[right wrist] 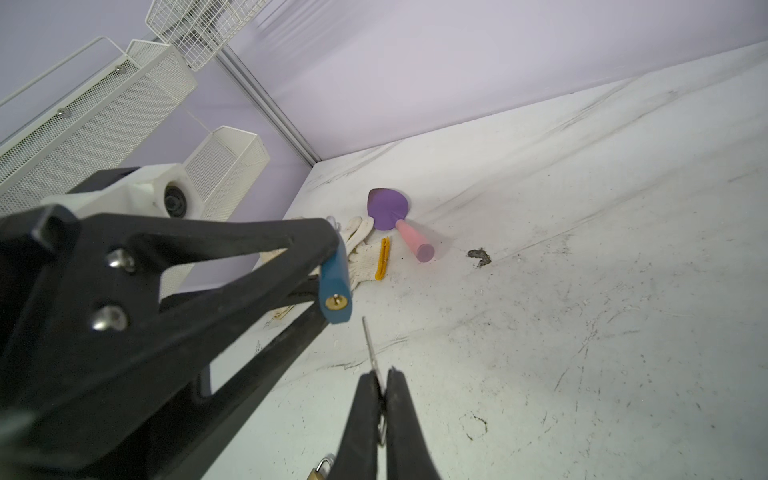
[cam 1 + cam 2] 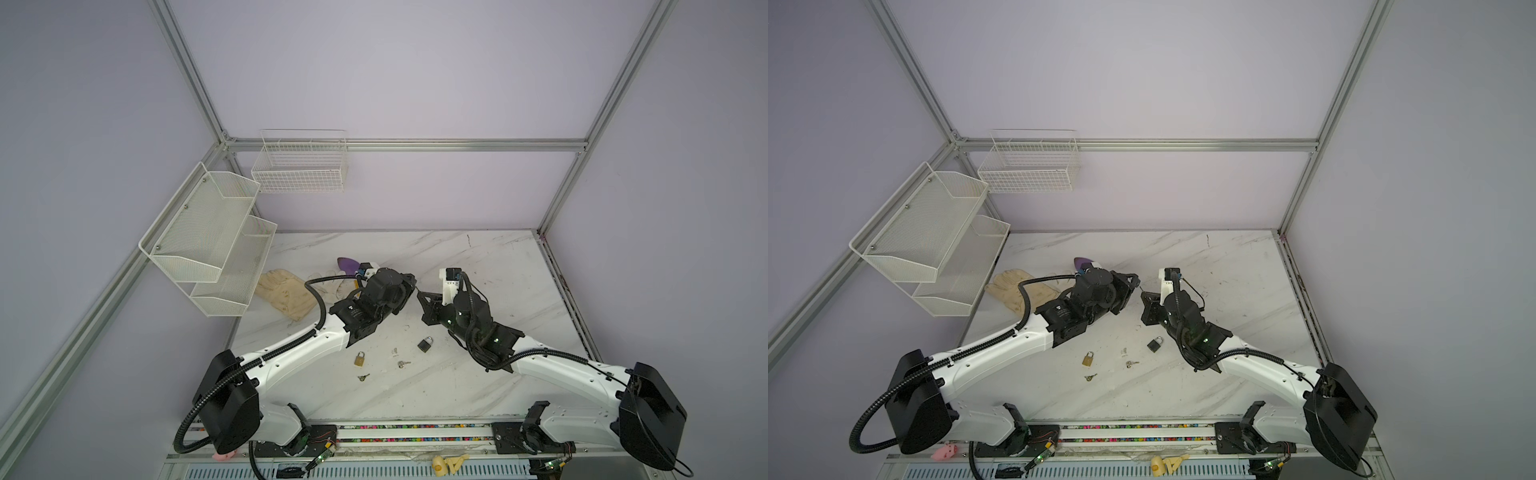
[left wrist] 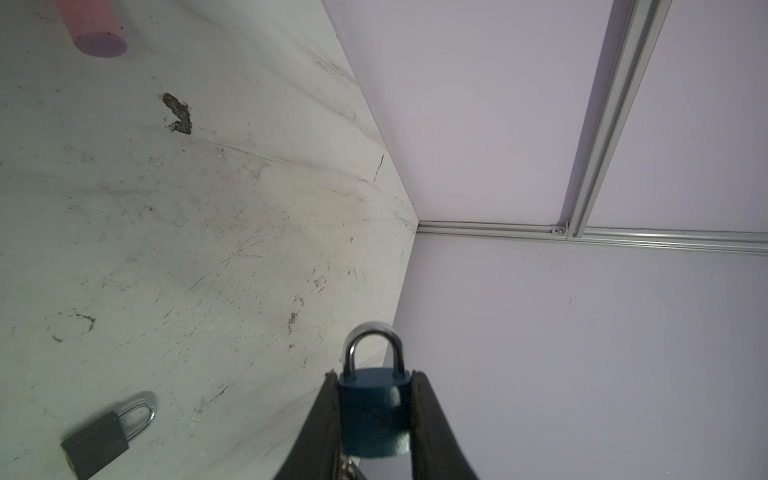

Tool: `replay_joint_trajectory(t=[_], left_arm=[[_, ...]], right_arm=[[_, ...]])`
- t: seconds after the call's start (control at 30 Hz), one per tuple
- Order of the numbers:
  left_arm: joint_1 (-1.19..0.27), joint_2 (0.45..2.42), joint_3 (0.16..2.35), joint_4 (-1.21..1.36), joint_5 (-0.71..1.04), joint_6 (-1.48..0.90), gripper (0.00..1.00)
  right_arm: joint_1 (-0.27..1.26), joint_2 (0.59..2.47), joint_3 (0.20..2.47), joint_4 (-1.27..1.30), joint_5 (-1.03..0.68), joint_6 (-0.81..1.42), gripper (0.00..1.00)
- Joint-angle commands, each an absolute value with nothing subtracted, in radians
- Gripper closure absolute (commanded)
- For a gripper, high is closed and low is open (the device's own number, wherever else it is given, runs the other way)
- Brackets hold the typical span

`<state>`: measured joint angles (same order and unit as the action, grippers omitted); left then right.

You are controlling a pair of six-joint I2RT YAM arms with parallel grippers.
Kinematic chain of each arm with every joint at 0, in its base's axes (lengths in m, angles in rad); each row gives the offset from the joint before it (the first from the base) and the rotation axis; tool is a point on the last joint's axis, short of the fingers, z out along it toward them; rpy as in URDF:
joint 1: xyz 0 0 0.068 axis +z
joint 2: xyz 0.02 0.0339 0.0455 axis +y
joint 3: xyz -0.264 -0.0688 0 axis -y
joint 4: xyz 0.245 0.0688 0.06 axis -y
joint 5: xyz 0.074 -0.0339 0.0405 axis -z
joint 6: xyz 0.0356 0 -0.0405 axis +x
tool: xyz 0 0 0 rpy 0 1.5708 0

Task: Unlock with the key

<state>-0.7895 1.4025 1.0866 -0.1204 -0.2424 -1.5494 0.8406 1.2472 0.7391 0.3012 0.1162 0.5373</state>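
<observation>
My left gripper (image 3: pixel 374 376) is shut on a blue padlock (image 3: pixel 372 415), squeezing its body from both sides, with the silver shackle sticking out past the fingertips. In the right wrist view the blue padlock (image 1: pixel 334 270) shows its brass keyhole (image 1: pixel 336 301) at the underside. My right gripper (image 1: pixel 383 374) is shut on a small silver key (image 1: pixel 369 343). The key's blade points toward that keyhole and its tip stops a short gap away. In both top views the left gripper (image 2: pixel 411 284) and right gripper (image 2: pixel 420 296) nearly meet above the middle of the marble table (image 2: pixel 490 282).
On the table in front of the arms lie a black padlock (image 2: pixel 425 344), a brass padlock (image 2: pixel 360 359) and two loose keys (image 2: pixel 403 364) (image 2: pixel 363 377). Work gloves (image 2: pixel 286 297) and a purple spatula (image 2: pixel 348 263) lie behind the left arm. White mesh shelves (image 2: pixel 208 241) hang on the left wall.
</observation>
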Motion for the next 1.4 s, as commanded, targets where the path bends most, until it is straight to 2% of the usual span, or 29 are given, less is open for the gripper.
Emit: replay_joint_trajectory(t=[0.0,0.87,1.37], left_arm=[[-0.782,1.397,1.070,-0.084,-0.243,-1.520,1.00],[-0.782,1.447,1.109,-0.086,-0.227,-1.468,1.00],[-0.782,1.375,1.083,-0.067,-0.280,-1.479,1.00]], right_arm=[[0.836,1.228,0.762,0.295,0.120,0.543,1.00],[0.801,1.239,0.788,0.288,0.022,0.571,1.00],[0.772,1.218,0.740,0.281,0.007,0.618,1.00]])
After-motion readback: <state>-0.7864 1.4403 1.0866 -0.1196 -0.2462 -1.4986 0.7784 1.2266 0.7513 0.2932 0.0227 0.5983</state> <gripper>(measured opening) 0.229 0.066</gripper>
